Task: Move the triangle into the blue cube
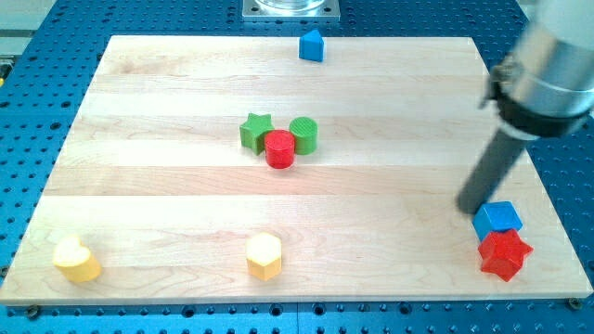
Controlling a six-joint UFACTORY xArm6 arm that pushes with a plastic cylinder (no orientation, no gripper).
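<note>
A blue triangle-topped block (312, 44) stands at the view's top edge of the wooden board, near the middle. A blue cube (497, 219) sits at the view's lower right, touching a red star (505, 254) just below it. My tip (467, 208) rests on the board just to the view's left of the blue cube, close to or touching its upper left edge. The rod slants up to the view's right into the arm (549, 65). The triangle is far from my tip, across the board.
A green star (256, 132), a red cylinder (279, 148) and a green cylinder (303, 134) cluster at the board's middle. A yellow heart (76, 260) lies at the lower left and a yellow hexagon (264, 256) at the lower middle. The board's right edge (548, 186) is close to the cube.
</note>
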